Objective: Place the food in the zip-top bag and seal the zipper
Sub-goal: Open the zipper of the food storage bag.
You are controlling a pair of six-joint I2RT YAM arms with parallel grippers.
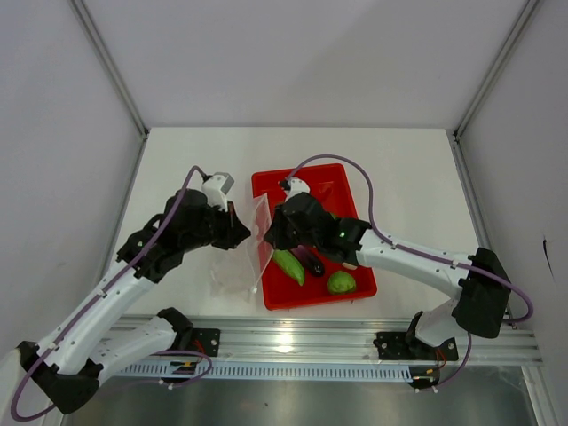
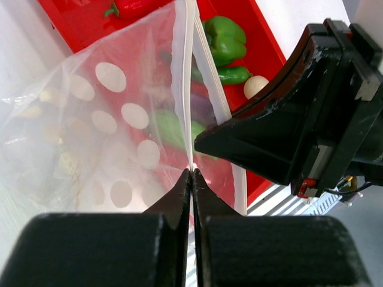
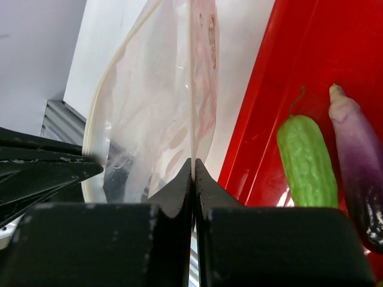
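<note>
The clear zip-top bag [image 1: 247, 257] stands on the table just left of the red tray, and no food shows inside it. My left gripper [image 1: 241, 227] is shut on one lip of its mouth [image 2: 191, 172]. My right gripper [image 1: 270, 232] is shut on the other lip [image 3: 192, 161], so the mouth is held apart. The zipper strip [image 2: 190, 89] runs up from my left fingertips. In the tray lie the light green gourd [image 1: 288, 264], the purple eggplant [image 1: 310, 259] and the round green one [image 1: 341, 282]. The green pepper [image 2: 226, 37], green chili [image 2: 234, 74], white egg-like piece [image 2: 256, 85] and red chili [image 2: 134, 7] show in the left wrist view.
The red tray [image 1: 344, 177] sits at the table's middle right, under my right arm. White walls stand on the left, right and far sides. A metal rail [image 1: 293, 333] runs along the near edge.
</note>
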